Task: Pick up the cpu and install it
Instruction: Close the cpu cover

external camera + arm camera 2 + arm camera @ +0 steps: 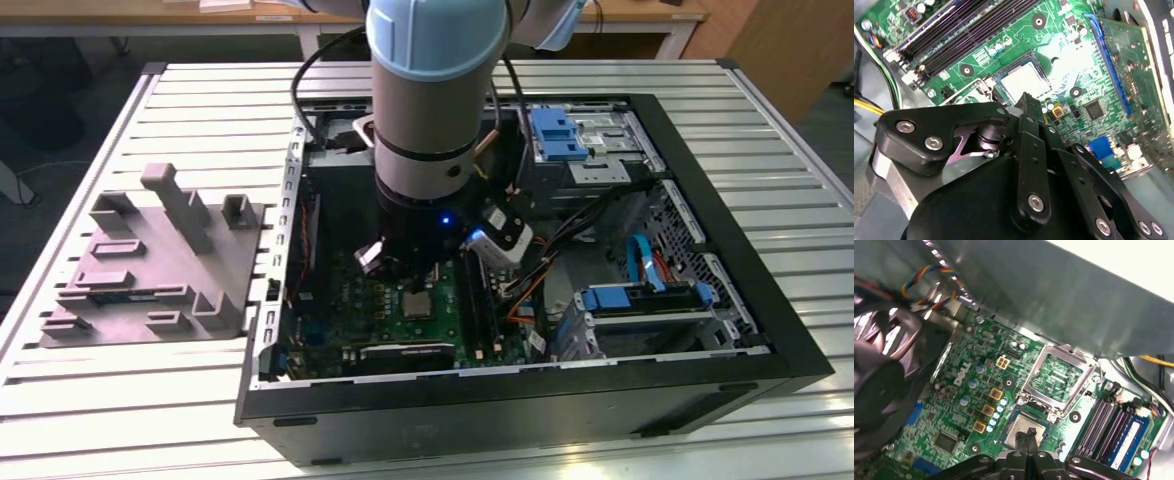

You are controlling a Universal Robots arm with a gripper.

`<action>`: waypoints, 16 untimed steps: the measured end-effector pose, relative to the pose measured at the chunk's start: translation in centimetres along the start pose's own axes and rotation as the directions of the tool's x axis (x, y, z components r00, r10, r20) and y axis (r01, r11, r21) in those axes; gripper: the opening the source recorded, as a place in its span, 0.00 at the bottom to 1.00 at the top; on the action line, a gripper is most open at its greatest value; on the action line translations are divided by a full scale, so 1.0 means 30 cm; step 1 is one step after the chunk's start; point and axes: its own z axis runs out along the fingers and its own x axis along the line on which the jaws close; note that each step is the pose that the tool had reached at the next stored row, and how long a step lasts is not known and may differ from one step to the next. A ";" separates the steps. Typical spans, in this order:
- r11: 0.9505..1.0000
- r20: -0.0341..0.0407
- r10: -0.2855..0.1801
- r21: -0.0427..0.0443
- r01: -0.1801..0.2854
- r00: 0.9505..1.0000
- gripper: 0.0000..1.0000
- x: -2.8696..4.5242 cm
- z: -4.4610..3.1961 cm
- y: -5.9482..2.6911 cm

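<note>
The cpu [416,304] is a small silvery square lying flat in the socket of the green motherboard [387,325] inside the open computer case. In both wrist views the cpu [1025,80] [1018,432] sits in its socket just past my fingertips. My gripper [412,284] hangs straight over it, low inside the case. Its two black fingers [1026,440] are pressed together with nothing between them, and their tip [1026,99] is at the chip's edge. I cannot tell whether the tip touches the chip. The socket's metal frame [1056,374] stands flipped open beside the cpu.
The black case wall [534,400] rings the work area. Memory slots [949,37] run beside the socket. Blue drive brackets [558,133] and loose cables [547,265] lie toward the exterior view's right. A grey tray [147,270] with upright pegs lies outside the case at the exterior view's left.
</note>
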 end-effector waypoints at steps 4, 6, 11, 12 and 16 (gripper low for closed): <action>0.997 -0.001 -0.071 0.002 0.071 0.997 0.11 0.000 0.001 0.000; 0.994 -0.002 -0.108 0.003 0.108 0.994 0.11 0.000 0.001 0.000; 0.981 -0.004 -0.193 0.005 0.193 0.981 0.11 0.000 0.002 0.000; 0.978 -0.005 -0.209 0.006 0.209 0.978 0.11 0.000 0.002 0.000; 0.972 -0.005 -0.235 0.006 0.235 0.972 0.11 0.000 0.002 0.000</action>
